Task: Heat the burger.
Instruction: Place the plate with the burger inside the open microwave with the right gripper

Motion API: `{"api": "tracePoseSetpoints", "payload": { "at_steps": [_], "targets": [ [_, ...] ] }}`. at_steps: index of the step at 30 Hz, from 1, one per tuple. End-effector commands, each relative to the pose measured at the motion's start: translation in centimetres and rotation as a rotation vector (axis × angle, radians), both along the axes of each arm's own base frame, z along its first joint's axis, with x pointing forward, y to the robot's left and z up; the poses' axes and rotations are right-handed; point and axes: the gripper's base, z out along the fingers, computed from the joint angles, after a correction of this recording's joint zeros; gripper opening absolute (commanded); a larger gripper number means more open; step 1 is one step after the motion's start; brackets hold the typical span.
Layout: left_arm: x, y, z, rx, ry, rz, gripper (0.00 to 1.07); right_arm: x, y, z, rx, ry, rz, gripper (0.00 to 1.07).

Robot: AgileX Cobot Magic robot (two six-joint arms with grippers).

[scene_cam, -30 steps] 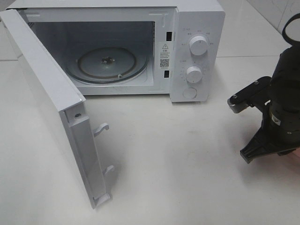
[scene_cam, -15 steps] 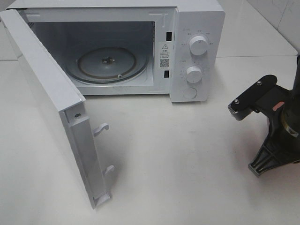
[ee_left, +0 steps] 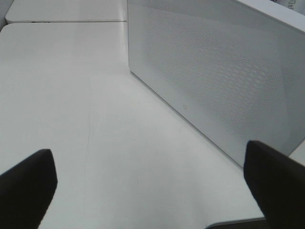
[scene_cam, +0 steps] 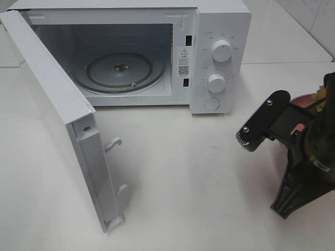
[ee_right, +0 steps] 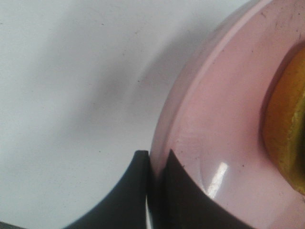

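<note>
- Plainly, from the high camera we see a white microwave [scene_cam: 220, 31] with its door [scene_cam: 52, 104] swung open and a glass turntable [scene_cam: 119, 70] inside. A label [scene_cam: 183, 58] carries a warning triangle and a QR code. The print around the two knobs [scene_cam: 222, 50] is too small to read.
- At the right edge, behind the right arm [scene_cam: 314, 157], a sliver of pink plate [scene_cam: 300, 100] shows with the burger [scene_cam: 317, 98] on it.
- From the left wrist, the left claw [ee_left: 151, 183] is released, jaws wide apart over the table [ee_left: 71, 95], beside the microwave's perforated panel.
- From the right wrist, the right claw [ee_right: 155, 157] is clenched on the pink plate's rim. The burger sits further in on the plate, apart from the fingertips. Only its bun edge shows, so we cannot tell its facing or long axis.
</note>
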Motion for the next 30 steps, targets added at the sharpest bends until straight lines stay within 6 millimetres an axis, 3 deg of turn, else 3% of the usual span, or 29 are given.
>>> {"api": "tracePoseSetpoints", "payload": {
  "at_steps": [1, 17, 30],
  "targets": [
    [-0.2, -0.1, 0.0, -0.006, -0.027, -0.010, 1.00, -0.4, 0.2, 0.4, -0.065, -0.021, 0.089, 0.00],
    [-0.2, -0.1, 0.0, -0.006, -0.027, -0.010, 1.00, -2.6, 3.5, 0.4, -0.116, 0.007, 0.466, 0.00],
    [-0.2, -0.1, 0.0, -0.006, -0.027, -0.010, 1.00, -2.7, 4.7, 0.2, -0.156, 0.038, 0.779, 0.00]
  ]
}}
